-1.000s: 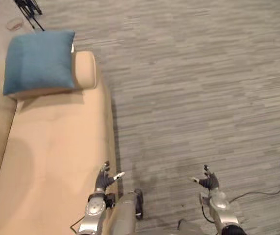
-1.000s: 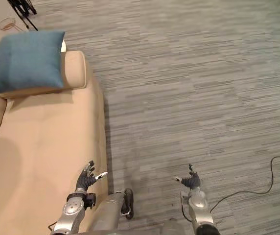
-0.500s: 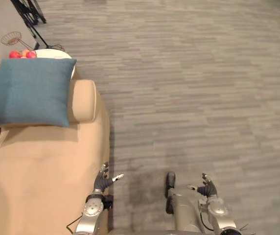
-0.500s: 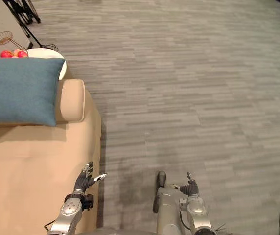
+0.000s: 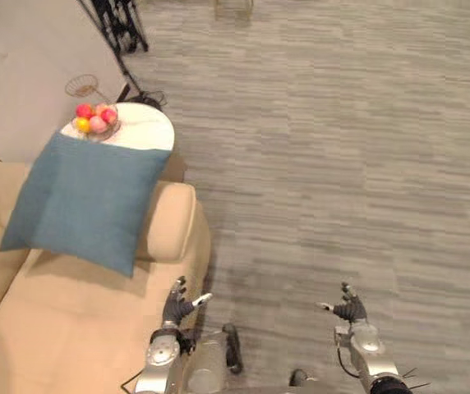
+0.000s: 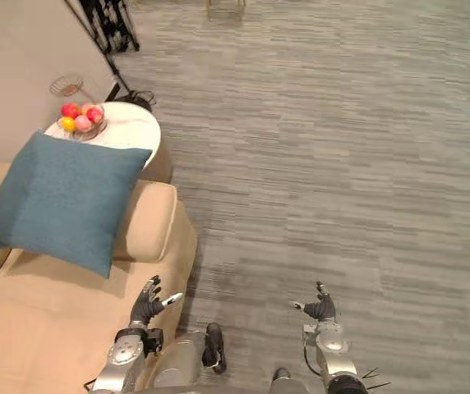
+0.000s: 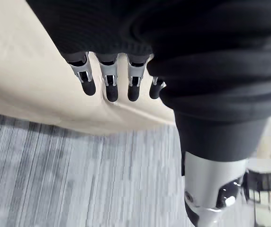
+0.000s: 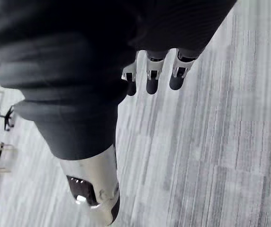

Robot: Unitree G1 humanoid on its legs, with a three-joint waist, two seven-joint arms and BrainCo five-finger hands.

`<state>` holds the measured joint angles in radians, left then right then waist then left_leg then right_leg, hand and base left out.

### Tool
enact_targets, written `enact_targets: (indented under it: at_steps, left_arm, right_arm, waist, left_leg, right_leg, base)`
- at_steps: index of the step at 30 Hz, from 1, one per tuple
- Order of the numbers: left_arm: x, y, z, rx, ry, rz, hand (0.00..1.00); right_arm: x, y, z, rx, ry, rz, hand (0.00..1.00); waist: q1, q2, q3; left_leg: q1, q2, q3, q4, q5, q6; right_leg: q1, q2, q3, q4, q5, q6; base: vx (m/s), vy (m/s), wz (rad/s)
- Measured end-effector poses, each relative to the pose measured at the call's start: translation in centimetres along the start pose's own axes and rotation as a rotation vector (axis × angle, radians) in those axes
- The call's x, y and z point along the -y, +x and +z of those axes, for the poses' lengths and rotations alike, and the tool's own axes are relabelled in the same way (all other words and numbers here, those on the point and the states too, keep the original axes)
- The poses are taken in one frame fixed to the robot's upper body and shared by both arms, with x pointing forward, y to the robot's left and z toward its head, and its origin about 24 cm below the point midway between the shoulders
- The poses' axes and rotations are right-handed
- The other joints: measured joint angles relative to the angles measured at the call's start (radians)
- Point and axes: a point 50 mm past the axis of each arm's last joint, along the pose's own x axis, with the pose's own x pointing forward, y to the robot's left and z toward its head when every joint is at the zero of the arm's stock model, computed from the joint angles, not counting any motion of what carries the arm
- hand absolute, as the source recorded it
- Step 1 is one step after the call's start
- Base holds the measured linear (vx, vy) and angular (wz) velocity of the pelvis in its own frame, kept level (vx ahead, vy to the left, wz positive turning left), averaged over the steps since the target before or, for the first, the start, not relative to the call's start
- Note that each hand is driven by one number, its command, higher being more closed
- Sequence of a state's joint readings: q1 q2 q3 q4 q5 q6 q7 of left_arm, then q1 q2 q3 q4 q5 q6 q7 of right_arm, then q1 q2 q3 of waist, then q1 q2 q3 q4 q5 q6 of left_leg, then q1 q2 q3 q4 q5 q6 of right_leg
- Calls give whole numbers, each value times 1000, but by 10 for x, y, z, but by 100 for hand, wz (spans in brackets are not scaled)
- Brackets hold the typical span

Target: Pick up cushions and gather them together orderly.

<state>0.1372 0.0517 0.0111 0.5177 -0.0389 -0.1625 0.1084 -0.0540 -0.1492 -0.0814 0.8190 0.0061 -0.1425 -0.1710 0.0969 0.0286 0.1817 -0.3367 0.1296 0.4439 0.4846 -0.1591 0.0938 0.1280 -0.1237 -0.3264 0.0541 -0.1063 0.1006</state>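
Resting tilted against the sofa (image 5: 62, 336) armrest (image 5: 171, 223), cushion (image 5: 87, 201). Hovering over the sofa's front edge, left robot hand (image 5: 177, 304), fingers apart, empty; beside the sofa, over floor (image 5: 342, 164), right robot hand (image 5: 348, 309), likewise.

- The cushion (image 5: 83, 201) is a plain teal blue, with no pattern.
- The sofa (image 5: 62, 328) beneath it is a plain pale tan.
- The floor (image 5: 342, 164) is grey, streaked with fine lighter and darker stripes.
- The round side table (image 5: 145, 133) has a white top.
- The fruit (image 5: 94, 117) on it is red, pink and yellow.
- The left hand (image 5: 172, 306) and right hand (image 5: 351, 309) are silver, with dark fingertips and black ribbed covers.
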Motion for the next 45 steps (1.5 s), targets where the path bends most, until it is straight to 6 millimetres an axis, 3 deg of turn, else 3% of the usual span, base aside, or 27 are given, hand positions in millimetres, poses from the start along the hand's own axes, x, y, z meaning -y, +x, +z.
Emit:
enact_targets:
  at_steps: [1, 2, 3, 4, 5, 7, 8, 9, 11, 13, 14, 15, 16, 17, 18, 19, 21, 22, 24, 25, 27, 28, 29, 32, 35, 40, 45]
  left_arm:
    - [-1, -1, -1, -4, -5, 8, 0]
    - [-4, -3, -6, -21, -14, 24, 0]
    - [-5, -7, -12, -42, -15, 26, 0]
    - [-7, -11, -18, -64, -11, 30, 0]
    - [-11, -14, -22, -78, 0, 37, 0]
    - [-15, -15, -24, -83, 9, 43, 0]
    - [-19, -16, -25, -88, 9, 59, 0]
    - [-20, -16, -25, -89, 9, 61, 0]
    - [-19, -15, -24, -84, 1, 59, 0]
    - [-10, -5, -11, -44, -32, 41, 0]
    - [-7, -1, -5, -25, -37, 34, 0]
    - [0, 4, 3, 0, -51, 20, 0]
    - [7, 7, 9, 19, -65, 6, 0]
    - [8, 7, 10, 25, -67, 4, 0]
    - [11, 7, 9, 19, -79, 3, 0]
    - [14, 3, 6, 11, -93, -3, 0]
    - [13, 0, 2, 0, -97, 6, 0]
    - [13, 0, 1, -4, -102, 7, 0]
    - [13, -1, 0, -9, -108, 8, 0]
    - [14, -2, -2, -13, -112, 8, 0]
    - [11, -2, -3, -19, -109, 13, 0]
    - [10, -2, -4, -24, -104, 15, 0]
    - [3, -2, -8, -37, -83, 23, 0]
    - [-14, 0, -8, -41, -22, 42, 0]
    - [-27, 0, -8, -39, 16, 58, 0]
    - [-47, 19, 21, 42, 87, 79, 0]
    - [-38, 42, 53, 115, 52, 59, 0]
  right_arm:
    - [1, 0, -1, -2, -3, -1, 0]
    - [0, 0, 0, 2, -9, 2, 0]
    - [1, 0, 0, 2, -16, 2, 0]
    - [1, 0, -1, 0, -19, 2, 0]
    - [3, -4, -9, -22, -22, 2, 0]
    - [4, -9, -19, -52, -24, 10, 0]
    - [2, -10, -20, -55, -22, 17, 0]
    - [2, -10, -21, -56, -21, 18, 0]
    - [1, -9, -18, -45, -16, 18, 0]
    - [6, -15, -21, -38, 2, 2, 0]
    - [9, -17, -23, -39, 14, -11, 0]
    - [15, -20, -26, -43, 33, -35, 0]
    - [19, -25, -32, -54, 41, -51, 0]
    - [19, -27, -34, -58, 50, -55, 0]
    - [19, -31, -37, -64, 72, -58, 0]
    - [22, -31, -34, -47, 81, -68, 0]
    - [23, -28, -22, 0, 95, -72, 0]
    - [21, -28, -19, 14, 121, -76, 0]
    - [22, -27, -19, 12, 146, -88, 0]
    - [25, -28, -22, -5, 194, -114, 0]
    - [28, -29, -29, -35, 230, -135, 0]
    - [29, -28, -31, -47, 240, -143, 0]
    - [31, -27, -34, -65, 259, -157, 0]
    - [42, -28, -39, -80, 296, -204, 0]
    - [56, -25, -33, -59, 283, -233, 0]
    - [84, 0, 24, 117, 221, -255, 0]
    - [80, 21, 91, 293, 169, -206, 0]
  waist:
    - [2, 2, -1]
    - [4, 1, -1]
    - [2, 2, -1]
    - [-2, 1, -3]
    - [-11, -5, -7]
    - [-19, -13, -20]
    - [-21, -15, -22]
    - [-22, -14, -22]
    - [-25, -5, -21]
    - [-31, 10, -21]
    - [-32, 10, -21]
    - [-33, 7, -22]
    - [-38, -7, -29]
    - [-43, -22, -30]
    - [-59, -20, -28]
    - [-53, 11, -47]
    - [-39, 25, -54]
    - [-26, 23, -54]
    - [-27, 21, -53]
    - [-30, 13, -52]
    - [-28, -5, -54]
    - [-28, -11, -53]
    - [-28, -16, -61]
    - [-38, -42, -64]
    - [-53, -48, -70]
    - [-68, -50, -69]
    - [-84, -55, -55]
  left_leg:
    - [2, 0, 8, 17, -27, 39]
    - [28, -14, -8, 23, -84, 47]
    - [59, -41, -39, 14, -100, 46]
    - [114, -81, -82, -20, -112, 49]
    - [173, -120, -138, -49, -120, 49]
    - [223, -158, -224, -78, -121, 49]
    - [255, -175, -269, -99, -121, 49]
    - [265, -181, -289, -102, -121, 49]
    - [288, -188, -384, -107, -127, 38]
    - [300, -189, -557, -104, -135, 23]
    - [302, -193, -612, -97, -141, 13]
    - [301, -207, -692, -76, -151, -7]
    - [298, -232, -770, -33, -173, -45]
    - [299, -245, -790, -14, -186, -66]
    - [291, -244, -818, 25, -213, -95]
    - [272, -196, -816, 47, -215, -109]
    - [257, -148, -785, 17, -196, -140]
    - [254, -101, -730, -38, -168, -172]
    - [244, -59, -649, -71, -149, -165]
    - [238, 0, -465, -108, -136, -154]
    - [237, 50, -307, -131, -110, -137]
    - [244, 67, -259, -149, -89, -156]
    - [245, 60, -240, -183, -60, -176]
    - [247, 41, -239, -220, -41, -178]
    - [268, 25, -225, -231, -39, -178]
    - [276, 13, -193, -284, -10, -181]
    - [209, 14, -194, -300, 13, -185]
  right_leg:
    - [10, -2, -5, 19, -13, 21]
    - [4, -25, -2, 132, -51, 79]
    - [-29, -58, 1, 290, -65, 101]
    - [-103, -109, 24, 541, -21, 144]
    - [-174, -142, 67, 764, -25, 156]
    - [-245, -139, 93, 867, -82, 109]
    - [-306, -128, 107, 848, -119, 70]
    - [-328, -122, 112, 828, -132, 67]
    - [-412, -56, 173, 703, -157, 25]
    - [-450, 54, 337, 472, -141, 32]
    - [-458, 78, 405, 413, -127, 43]
    - [-460, 91, 483, 347, -93, 52]
    - [-453, 70, 543, 288, -36, 60]
    - [-443, 47, 547, 278, -2, 57]
    - [-435, 24, 482, 334, 33, 49]
    - [-424, 32, 399, 351, 8, 17]
    - [-414, 35, 328, 351, -6, -8]
    - [-392, 34, 264, 333, -12, -25]
    - [-366, 32, 204, 309, -14, -39]
    - [-335, 24, 138, 274, -16, -51]
    - [-317, 15, 108, 245, -6, -53]
    - [-310, 14, 101, 228, 2, -51]
    - [-304, 14, 109, 181, 27, -34]
    - [-270, 26, 124, 79, 98, -36]
    - [-251, 28, 165, 44, 119, -35]
    - [-263, 35, 205, -15, 166, -40]
    - [-336, 39, 217, -21, 191, -50]
  base:
    - [410, 198, 91]
    - [398, 213, 79]
    - [407, 238, 107]
    - [498, 233, 141]
    - [502, 197, 141]
    - [454, 62, 159]
    - [392, -3, 141]
    - [368, -40, 122]
    - [308, -84, 119]
    - [329, -180, 200]
    - [317, -252, 236]
    - [370, -379, 265]
    - [375, -414, 260]
    - [351, -481, 270]
    - [267, -404, 224]
    - [236, -382, 191]
    - [127, -334, 127]
    - [49, -326, 124]
    - [-16, -252, 122]
    - [-47, -188, 117]
    - [-52, -101, 78]
    - [-62, -33, 31]
    - [-47, 13, 6]
    - [-3, 57, -1]
    - [42, 80, -15]
    - [-15, 11, -20]
    - [-83, -51, -6]
